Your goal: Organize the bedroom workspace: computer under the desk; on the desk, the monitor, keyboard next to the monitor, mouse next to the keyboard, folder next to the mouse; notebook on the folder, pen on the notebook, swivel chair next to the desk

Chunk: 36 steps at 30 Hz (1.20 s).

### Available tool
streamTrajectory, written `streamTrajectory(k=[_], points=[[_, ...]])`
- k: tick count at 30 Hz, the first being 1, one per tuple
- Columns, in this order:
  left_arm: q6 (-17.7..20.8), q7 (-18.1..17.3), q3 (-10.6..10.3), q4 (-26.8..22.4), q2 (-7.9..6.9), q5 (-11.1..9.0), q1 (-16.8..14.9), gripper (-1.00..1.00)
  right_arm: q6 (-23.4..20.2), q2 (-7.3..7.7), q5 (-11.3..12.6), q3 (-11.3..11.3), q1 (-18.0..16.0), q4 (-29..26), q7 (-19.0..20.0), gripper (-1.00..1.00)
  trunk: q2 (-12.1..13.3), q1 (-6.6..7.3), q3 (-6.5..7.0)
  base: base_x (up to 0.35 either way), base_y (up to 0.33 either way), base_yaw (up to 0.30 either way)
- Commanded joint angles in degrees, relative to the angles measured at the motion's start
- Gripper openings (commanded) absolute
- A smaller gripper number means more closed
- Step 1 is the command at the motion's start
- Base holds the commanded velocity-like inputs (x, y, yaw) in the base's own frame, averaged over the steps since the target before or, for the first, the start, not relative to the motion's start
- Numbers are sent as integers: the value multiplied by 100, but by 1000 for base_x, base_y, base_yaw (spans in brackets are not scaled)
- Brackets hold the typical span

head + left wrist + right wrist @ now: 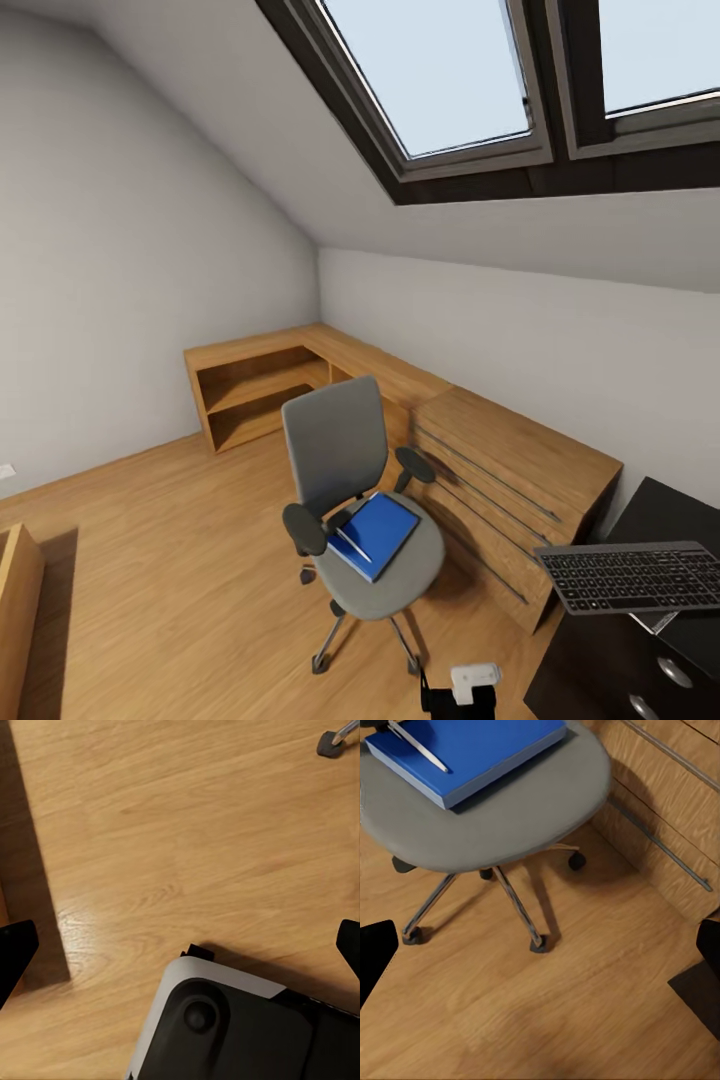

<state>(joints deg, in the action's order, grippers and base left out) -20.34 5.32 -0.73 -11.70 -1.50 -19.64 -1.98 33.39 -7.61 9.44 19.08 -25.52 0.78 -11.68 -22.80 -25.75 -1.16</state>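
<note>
Closest to you, the left gripper [180, 945] hangs over bare wood-plank floor [187, 832], its two dark fingertips [15, 949] showing at opposite edges of the left wrist view, spread wide with nothing between them. Below it sits the robot's own rounded grey-and-black base [225, 1027].

Your right gripper [540, 945] is just as wide apart and holds nothing, hovering above the floor in front of the grey-upholstered swivel chair [360, 500]. One chrome leg and castor [536, 943] sits right between the fingertips in that view.

At the right edge of the head view you have the glossy black desk [670, 510] with its dark drawer unit and round silver knobs [675, 672]. The slim dark-grey keyboard [632, 576] lies across the desk's near-left corner, its left end reaching past the edge.

Further out, the chair stands on the floor, apart from the desk, just beside the long light-wood chest of drawers [510, 470]. The flat bright-blue folder [378, 533] lies on the seat, towards its back edge. A thin white pen [352, 545] rests diagonally on the folder's left part. You can't make out a notebook under it.

Beyond, low open light-wood shelving [255, 385] runs into the far corner under the dark-framed skylights [440, 80].
</note>
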Motion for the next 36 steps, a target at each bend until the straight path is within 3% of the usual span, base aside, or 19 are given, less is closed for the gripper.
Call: streamTrajectory(k=[1,3,7,11,16,23,25,26,27,28,29,30,31,32,34,36], points=[[-14,22,-12,1,3,4,-4,100,17,-6,50,47,-6,-45,-19,100,-12,-4,-12,3,-7,0],[-14,23,-13,1,2,4,-4,100,5,-8,50,42,-6,-132,-27,100,-12,-4,-12,2,-5,0],[-14,24,-11,3,2,4,-4,100,-127,1,76,30,-13,-847,-161,100,-12,-4,-12,1,-1,0],[-14,24,-7,2,-1,4,-4,100,-938,22,89,26,-15,-1847,-579,100,-12,-4,-12,0,0,0],[-111,25,-1,2,0,4,-4,100,-1792,18,91,25,-17,-2550,-684,100,-12,-4,-12,0,0,0],[-452,30,19,1,0,1,-4,100,-2135,27,66,22,-25,-3012,-704,100,-12,-4,-12,0,0,0],[-461,30,19,2,0,3,-4,100,-2427,40,58,19,-38,-3203,-722,100,-12,-4,-12,0,0,0],[-465,30,20,3,0,3,-4,100,-2780,78,55,17,-50,-3416,-731,100,-12,-4,-12,0,0,0],[-468,30,20,2,0,0,-4,100,-4075,297,74,-90,-101,-4290,-747,100,-12,-4,-12,0,0,0],[-468,30,20,3,0,-1,-4,100,-4630,385,84,-222,-142,-4726,-747,100,-12,-4,-12,0,0,0],[-468,30,20,3,2,-2,-4,100,-4897,418,88,-313,-162,-4949,-747,100,-12,-4,-12,0,0,0],[-481,29,17,2,5,0,-4,100,-5388,469,91,-532,-199,-5385,-749,100,-12,-4,-12,0,0,0],[-659,30,12,4,12,-3,-4,100,-6231,540,78,-1021,-269,-6191,-750,100,-12,-4,-12,0,0,0],[-732,30,10,11,13,-5,-4,100,-6424,563,76,-1140,-281,-6380,-748,100,-12,-4,-12,0,0,0],[-940,28,5,36,16,-10,-4,100,-7063,684,90,-1585,-311,-6994,-720,100,-12,-4,-12,0,-47,0],[-1011,25,4,46,19,-12,-4,100,-7308,759,95,-1813,-321,-7223,-703,100,-12,-4,-12,0,-149,0]])
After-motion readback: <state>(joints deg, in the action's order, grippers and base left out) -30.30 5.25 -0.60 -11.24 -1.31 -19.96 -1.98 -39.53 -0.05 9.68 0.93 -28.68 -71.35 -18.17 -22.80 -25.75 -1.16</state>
